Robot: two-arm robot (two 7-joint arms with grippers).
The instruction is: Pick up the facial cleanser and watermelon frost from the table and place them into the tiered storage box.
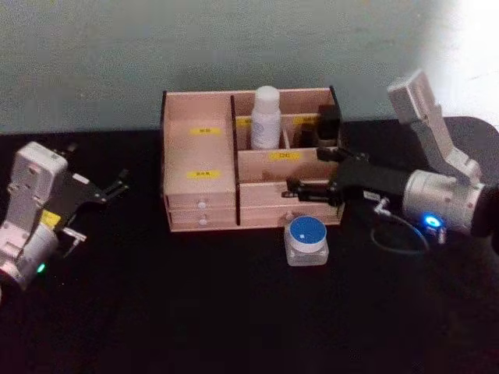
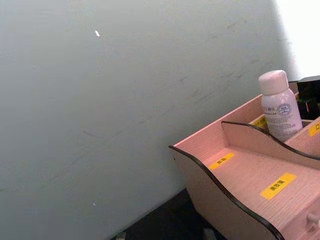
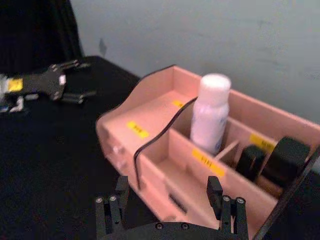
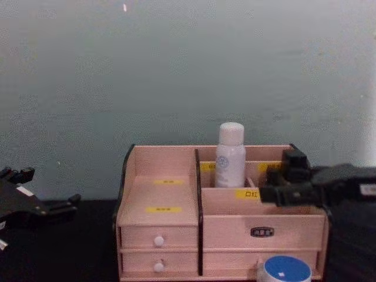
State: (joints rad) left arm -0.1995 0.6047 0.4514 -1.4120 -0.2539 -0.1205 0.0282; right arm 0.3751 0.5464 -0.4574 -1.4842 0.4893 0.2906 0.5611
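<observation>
The tiered storage box [image 1: 199, 148] [image 2: 240, 170] [image 3: 150, 115] [image 4: 164, 194] stands at the back of the black worktop [image 1: 195, 312]. Well to the left of the box, the left gripper [image 1: 115, 184] [image 3: 75, 80] [image 4: 50, 188] rests low above the worktop, its jaws apart and holding nothing. The facial cleanser [image 1: 266, 117] [image 2: 280, 107] [image 3: 210, 115] [image 4: 230, 154] stands upright in a rear compartment of the box, just right of its dark middle divider. The watermelon frost [image 1: 306, 240] [image 4: 285, 270] sits on the worktop just in front of the box's right half, blue lid up. The right gripper [image 1: 308, 171] [image 3: 167, 200] [image 4: 282, 179] reaches in from the right over the box's front right compartment, jaws wide apart and empty.
</observation>
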